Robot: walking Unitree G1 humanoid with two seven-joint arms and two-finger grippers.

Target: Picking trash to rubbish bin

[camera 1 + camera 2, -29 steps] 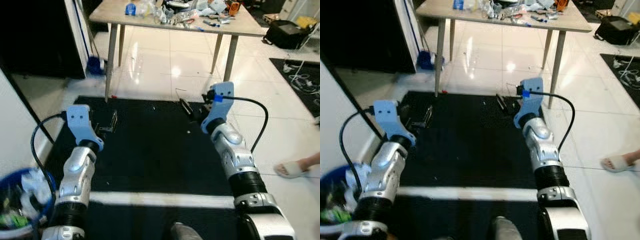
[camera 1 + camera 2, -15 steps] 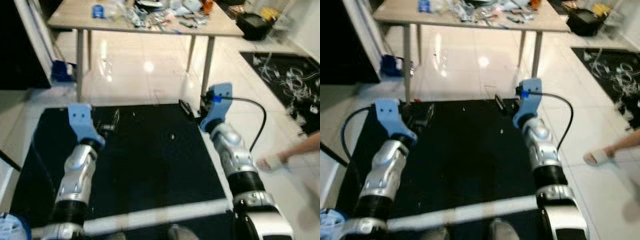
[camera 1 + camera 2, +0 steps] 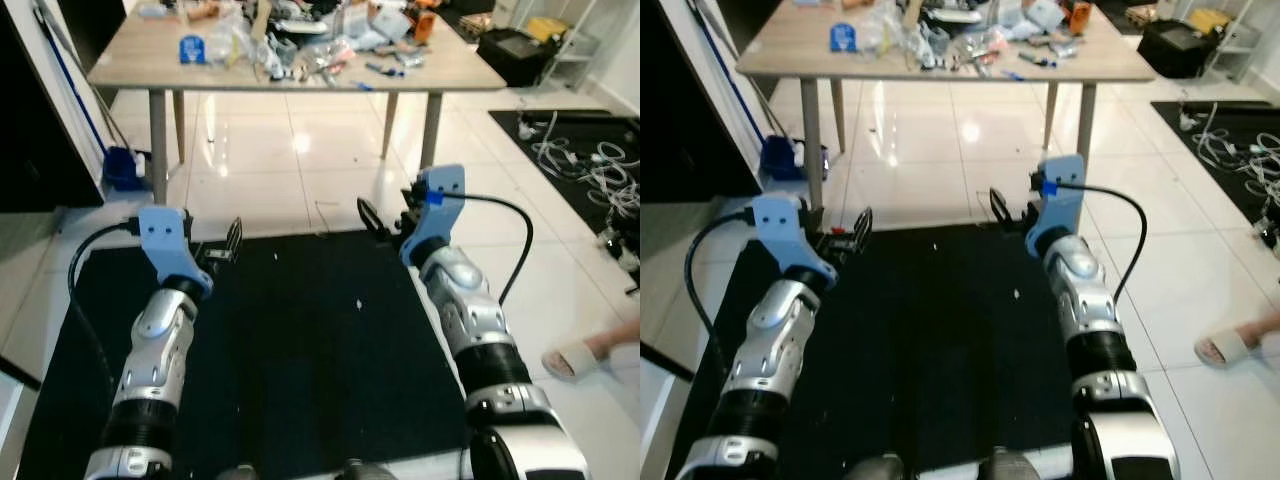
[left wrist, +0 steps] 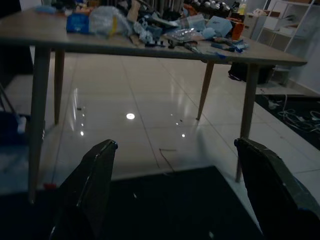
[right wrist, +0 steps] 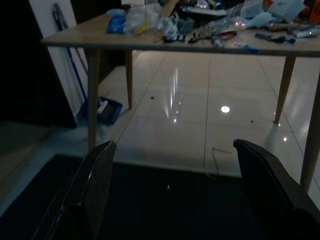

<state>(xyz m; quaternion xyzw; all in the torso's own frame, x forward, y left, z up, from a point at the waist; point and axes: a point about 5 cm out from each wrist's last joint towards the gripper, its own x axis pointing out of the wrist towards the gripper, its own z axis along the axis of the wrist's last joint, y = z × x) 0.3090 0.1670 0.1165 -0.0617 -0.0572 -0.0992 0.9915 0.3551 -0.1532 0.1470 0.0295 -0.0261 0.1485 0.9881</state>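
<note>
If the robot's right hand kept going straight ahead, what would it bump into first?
Probably nothing soon. The right hand is open and points over the black mat toward bare tiled floor under the wooden table. Its legs stand off to the sides, though depth is hard to judge.

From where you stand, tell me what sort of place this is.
Probably a lived-in room used as a workspace: a light wooden table piled with clutter, glossy white floor tiles, a black floor mat, and loose white cables on another mat.

Cluttered table ahead, mat before it (nearer)
</note>
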